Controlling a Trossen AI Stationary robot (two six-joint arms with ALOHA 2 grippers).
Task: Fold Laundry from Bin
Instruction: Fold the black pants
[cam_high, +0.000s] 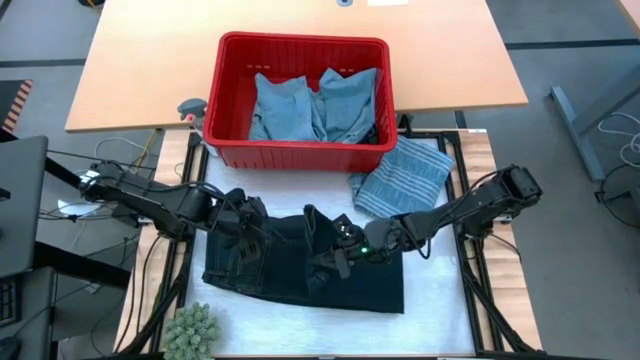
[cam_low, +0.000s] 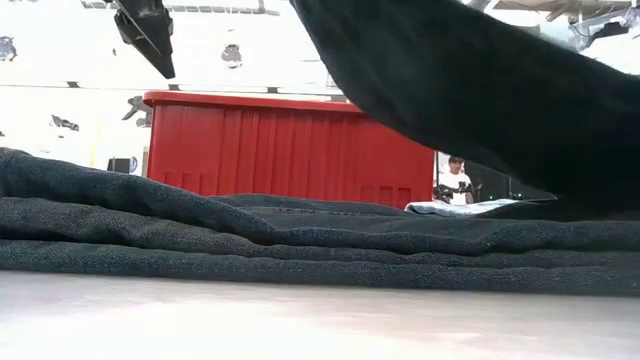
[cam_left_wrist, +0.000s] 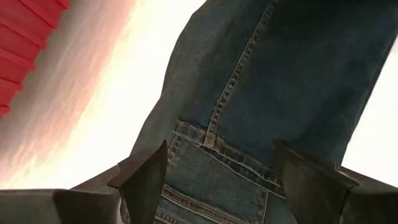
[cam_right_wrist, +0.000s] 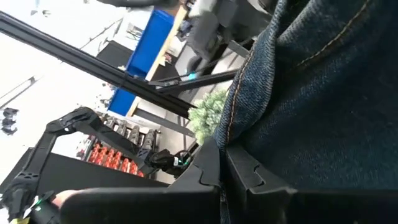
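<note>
Two dark arms reach in over the white work surface (cam_high: 440, 310) from its left and right edges, meeting above a pair of dark blue denim jeans (cam_high: 380, 285) that lies spread flat near the front edge. At that front edge, toward the left corner, stands a small spiky green plant (cam_high: 192, 332). The right gripper (cam_high: 338, 258) has its fingers pressed together on a fold of the denim; the right wrist view shows the cloth pinched between the two dark fingers, and the low view shows that part of the jeans lifted clear of the layers lying flat on the surface. The left gripper (cam_high: 250, 215) hovers over the left part of the jeans with its fingers (cam_left_wrist: 146, 180) spread wide apart and nothing between them; the left wrist view looks past them onto a seam and pocket stitching. Farther back, just beside the right arm, a grey-blue cloth with pale stripes (cam_high: 405, 178) lies folded flat, touching the front right corner of the red rectangular plastic bin (cam_high: 300, 153). That bin stands at the back edge of the surface and holds crumpled light blue garments (cam_high: 315, 105).
</note>
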